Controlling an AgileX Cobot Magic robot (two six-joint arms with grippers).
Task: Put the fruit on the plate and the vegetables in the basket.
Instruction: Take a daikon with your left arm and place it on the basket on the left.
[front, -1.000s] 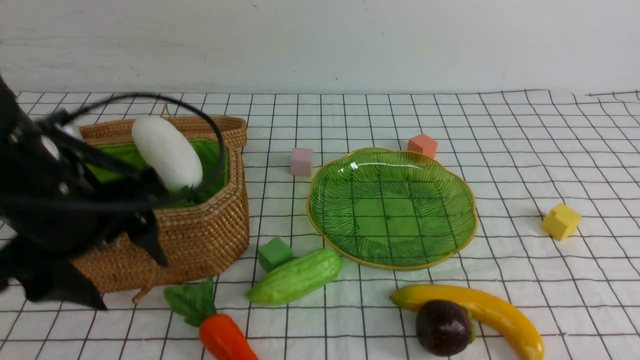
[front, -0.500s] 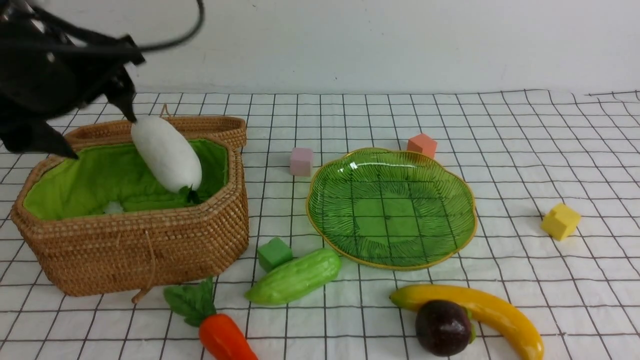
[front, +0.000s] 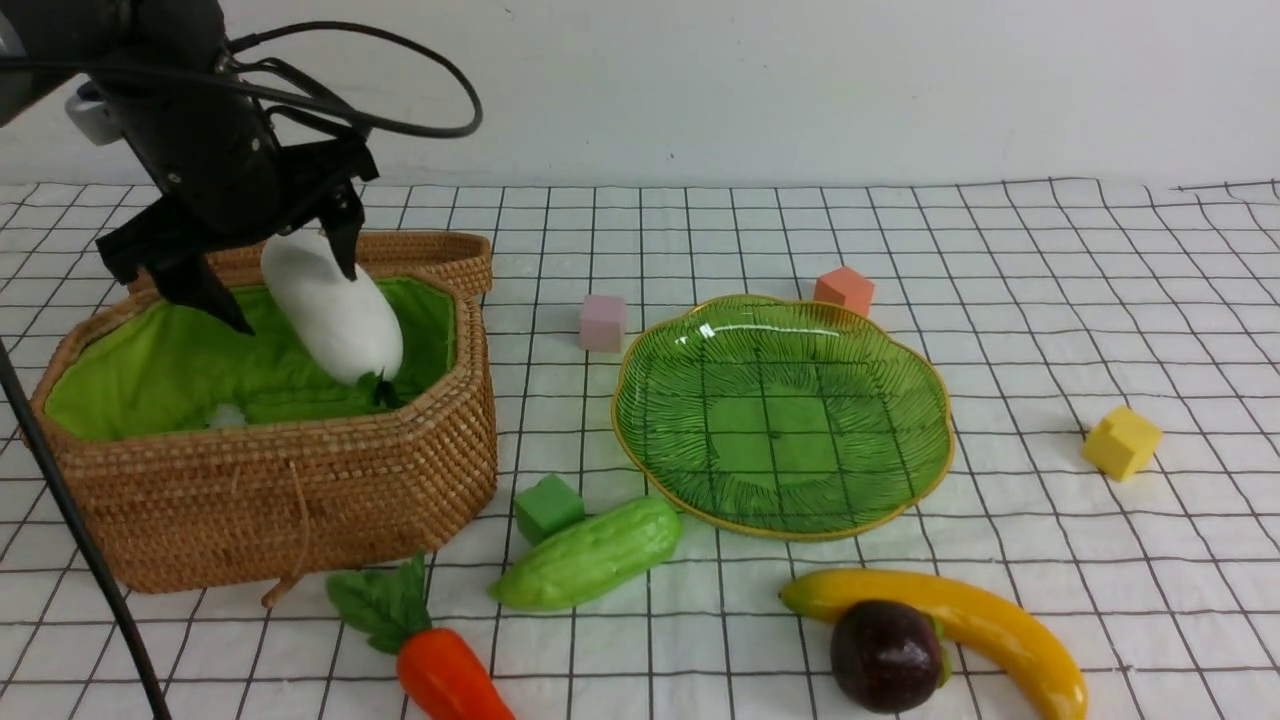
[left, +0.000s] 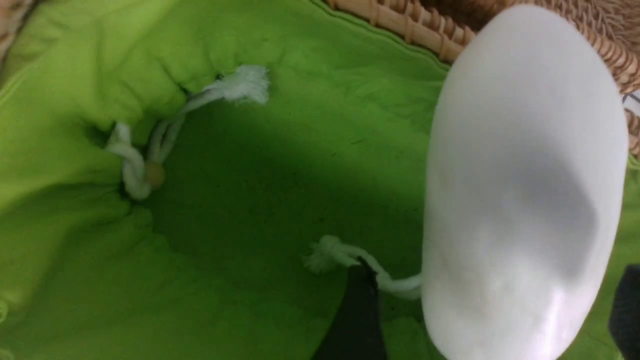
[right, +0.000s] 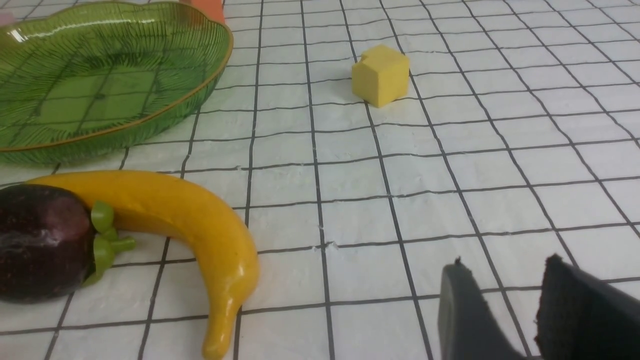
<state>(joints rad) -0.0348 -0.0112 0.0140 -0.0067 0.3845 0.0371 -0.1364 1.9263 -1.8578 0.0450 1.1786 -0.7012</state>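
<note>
A white radish (front: 335, 310) (left: 520, 175) leans inside the wicker basket (front: 300, 480) against its far rim. My left gripper (front: 294, 298) (left: 492, 300) hangs over it, open, one finger on each side with gaps to the radish. The green plate (front: 780, 420) (right: 100, 80) is empty. A pale green gourd (front: 590, 553) and an orange carrot (front: 450, 675) lie in front of the basket. The banana (front: 960, 610) (right: 175, 210) and the dark purple fruit (front: 888, 655) (right: 40, 240) touch at the front right. My right gripper (right: 505, 265) is open, holding nothing, low over the cloth.
Foam cubes lie about: green (front: 549, 506) by the gourd, pink (front: 604, 322) and orange (front: 845, 290) behind the plate, yellow (front: 1122, 442) (right: 381, 75) at the right. The wicker lid (front: 400, 250) stands behind the basket. A black cable (front: 80, 540) crosses the basket's left front.
My left arm swung level from in front of the basket back over it; its fingers now stand astride the radish. The radish has not moved.
</note>
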